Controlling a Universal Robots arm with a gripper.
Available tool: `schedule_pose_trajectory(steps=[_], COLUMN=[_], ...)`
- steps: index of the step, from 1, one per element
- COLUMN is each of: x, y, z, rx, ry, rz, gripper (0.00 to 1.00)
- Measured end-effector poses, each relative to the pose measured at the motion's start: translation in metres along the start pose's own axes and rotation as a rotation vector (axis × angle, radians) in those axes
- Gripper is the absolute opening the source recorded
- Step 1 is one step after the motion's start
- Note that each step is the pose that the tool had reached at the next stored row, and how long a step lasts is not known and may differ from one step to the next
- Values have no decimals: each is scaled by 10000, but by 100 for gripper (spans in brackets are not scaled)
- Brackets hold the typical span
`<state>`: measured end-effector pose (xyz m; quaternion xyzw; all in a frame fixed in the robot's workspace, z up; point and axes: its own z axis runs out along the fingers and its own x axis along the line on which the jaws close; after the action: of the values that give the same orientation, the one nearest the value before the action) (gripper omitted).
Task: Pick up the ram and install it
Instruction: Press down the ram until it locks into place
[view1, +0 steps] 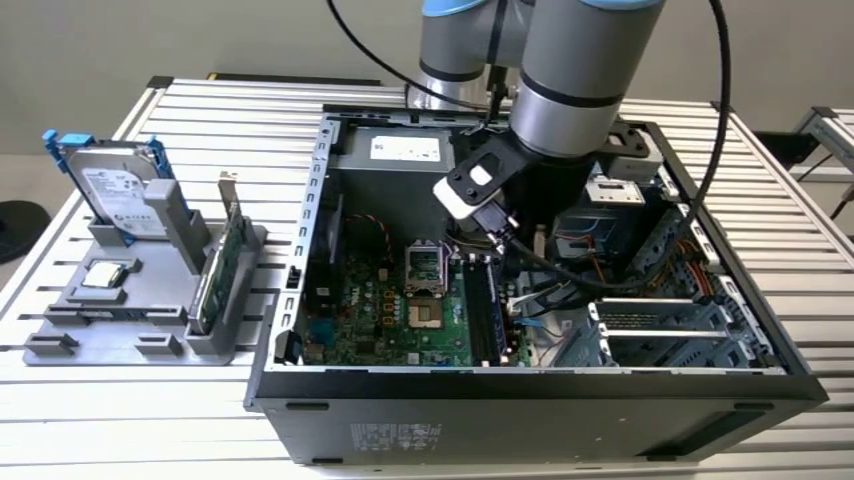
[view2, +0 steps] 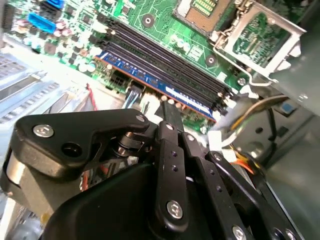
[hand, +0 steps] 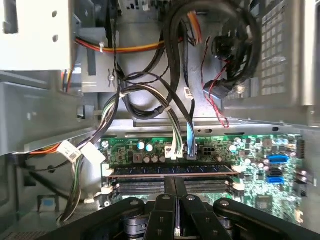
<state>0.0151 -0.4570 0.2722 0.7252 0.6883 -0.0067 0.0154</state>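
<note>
The ram (view2: 150, 78) is a long thin stick with a blue label. It stands in the outermost memory slot of the green motherboard (view2: 150, 20), beside three empty black slots. In the first wrist view the ram (hand: 140, 170) lies between its white end latches. My gripper (view2: 170, 109) is shut, its two black fingers pressed together with nothing visible between them, and the tips sit right at the ram's upper edge near its middle. In the exterior view the gripper (view1: 497, 240) reaches down inside the open computer case (view1: 307, 200), over the memory slots.
Cable bundles (hand: 170, 100) and a drive cage (view1: 621, 200) crowd the case beside the arm. The open processor socket (view1: 422, 268) lies next to the slots. On the exterior view's left, a grey holder (view1: 147, 330) carries a hard drive (view1: 114, 185), a green expansion card (view1: 220, 262) and a processor (view1: 107, 279).
</note>
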Motion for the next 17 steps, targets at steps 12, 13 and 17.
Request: schedule_pose_trajectory(steps=[12, 13, 17], x=[-17, -17, -17], y=[7, 7, 7], z=[-526, -532, -534], rx=[1, 0, 0], ry=[-3, -1, 0], rz=[0, 0, 0], gripper=[0, 0, 0])
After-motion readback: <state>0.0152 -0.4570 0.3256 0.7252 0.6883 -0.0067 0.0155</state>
